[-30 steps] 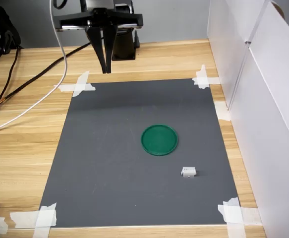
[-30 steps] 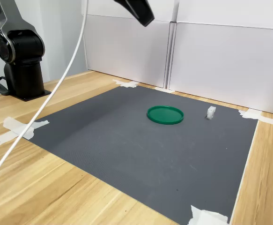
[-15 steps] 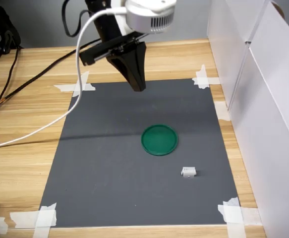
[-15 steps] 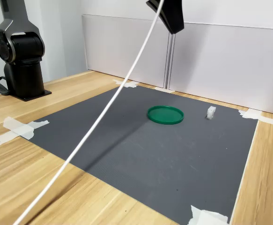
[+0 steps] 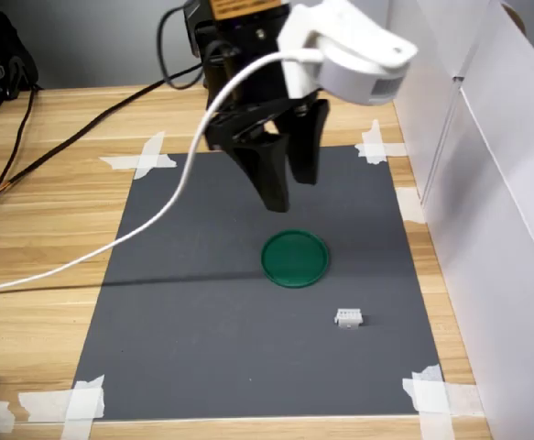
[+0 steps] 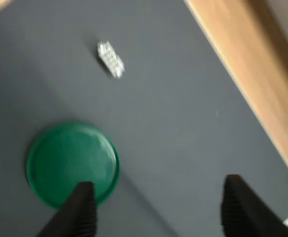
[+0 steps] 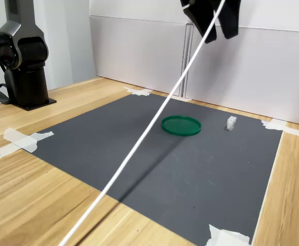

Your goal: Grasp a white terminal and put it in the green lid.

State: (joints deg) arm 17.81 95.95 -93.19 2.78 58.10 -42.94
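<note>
— Green lid [image 5: 294, 258] sits where?
— On the dark mat [image 5: 193, 312], white terminal [image 5: 348, 318] near it, apart.
— And the tool [image 5: 289, 192]?
— Raised above the mat, fingers spread apart, holding nothing.

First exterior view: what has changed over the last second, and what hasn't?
The tool has swung out from the mat's far edge over the mat, toward the green lid, and its fingers, closed a second ago, are now spread. It holds nothing and remains high above the mat in the second exterior view. The white cable trailed along. The green lid and white terminal have not moved.
</note>
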